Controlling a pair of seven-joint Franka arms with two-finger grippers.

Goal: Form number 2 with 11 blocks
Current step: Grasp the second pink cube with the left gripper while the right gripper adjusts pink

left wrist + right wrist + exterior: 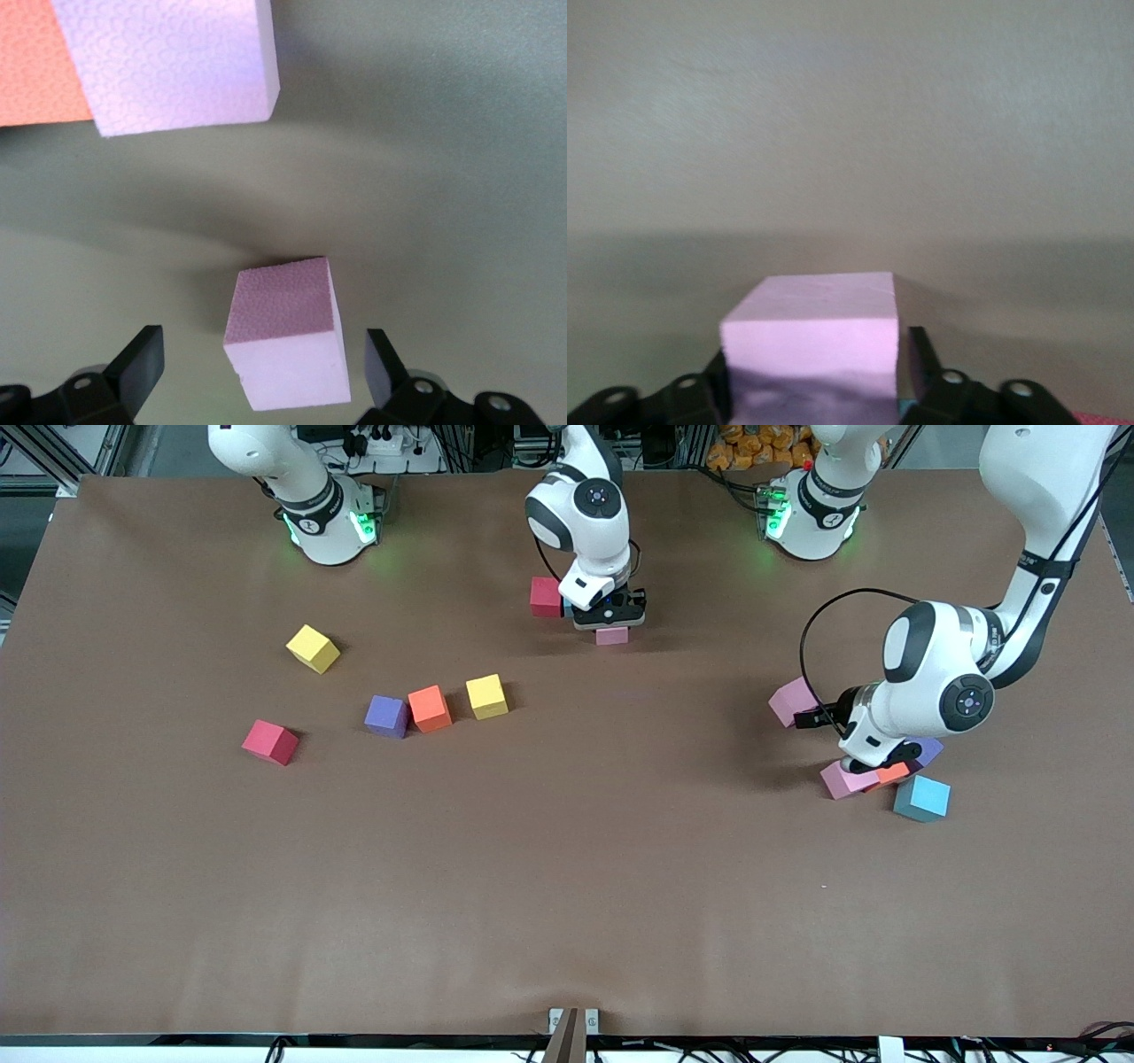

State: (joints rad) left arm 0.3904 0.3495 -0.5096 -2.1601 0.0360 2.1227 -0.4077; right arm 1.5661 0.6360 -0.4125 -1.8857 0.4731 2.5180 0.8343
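number 2: not formed yet; all I can see at its spot is the centre pink block (pixel 612 637) with a light blue block and a dark red block (pixel 546 596) close beside it, toward the right arm's end of the table and slightly farther from the front camera.
centre pink block: on the table, and I place everything else from it.
right gripper (pixel 609 622): down over the centre pink block, which fills the bottom of the right wrist view; the jaws have let go of it.
loose blocks: all nearer the front camera than the centre pink block and toward the right arm's end. A yellow block (pixel 486 696), an orange block (pixel 430 708) and a purple block (pixel 386 716) form a row, then a second yellow block (pixel 313 647) and a red block (pixel 270 741) farther out.
left-end cluster: nearer the camera than the centre pink block, toward the left arm's end. It holds a tilted pink block (pixel 846 779), an orange-red block (pixel 890 772), a lilac block (pixel 928 751), a light blue block (pixel 921 797) and a lone pink block (pixel 793 701).
left gripper (pixel 861 765): low over that cluster, jaws wide apart, with the lone pink block between the fingers (pixel 142 354), untouched.
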